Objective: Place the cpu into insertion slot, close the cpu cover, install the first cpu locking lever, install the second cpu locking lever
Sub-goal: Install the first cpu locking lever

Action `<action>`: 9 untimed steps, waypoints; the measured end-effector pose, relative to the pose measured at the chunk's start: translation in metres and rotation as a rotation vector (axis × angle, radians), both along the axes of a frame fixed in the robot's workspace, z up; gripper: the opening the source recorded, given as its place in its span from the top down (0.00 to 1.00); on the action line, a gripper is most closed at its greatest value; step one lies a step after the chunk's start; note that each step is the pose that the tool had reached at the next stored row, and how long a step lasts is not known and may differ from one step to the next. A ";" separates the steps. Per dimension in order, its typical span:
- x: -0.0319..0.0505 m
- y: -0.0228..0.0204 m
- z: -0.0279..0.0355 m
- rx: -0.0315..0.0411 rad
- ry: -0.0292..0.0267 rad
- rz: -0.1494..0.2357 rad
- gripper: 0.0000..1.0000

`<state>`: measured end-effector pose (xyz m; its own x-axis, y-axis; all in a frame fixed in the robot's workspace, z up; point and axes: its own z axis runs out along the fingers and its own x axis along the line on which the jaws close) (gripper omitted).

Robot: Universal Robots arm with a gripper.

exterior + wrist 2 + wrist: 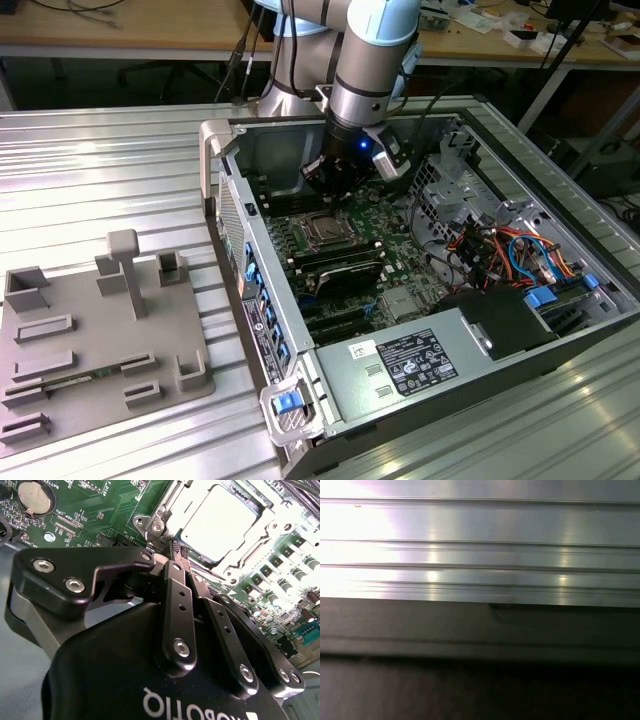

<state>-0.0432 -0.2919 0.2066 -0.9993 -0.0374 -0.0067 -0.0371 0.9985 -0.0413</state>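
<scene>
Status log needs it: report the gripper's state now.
Gripper: jaws closed at the cpu cover's corner; whether they pinch anything cannot be told.

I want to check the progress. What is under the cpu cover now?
The cpu lies under the cover; its silvery top shows through the window. The frame hides its edges, and what is below it cannot be seen.

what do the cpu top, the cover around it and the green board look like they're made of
The cpu: likely metal lid, pale matte silver, glaring evenly. The cpu cover: probably stamped steel, thin shiny frame with bright edge glints. The circuit board: green coated laminate by its look, printed white marks and solder spots.
</scene>
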 end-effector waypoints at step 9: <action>-0.0001 0.0005 0.0058 0.0000 0.0001 0.000 0.89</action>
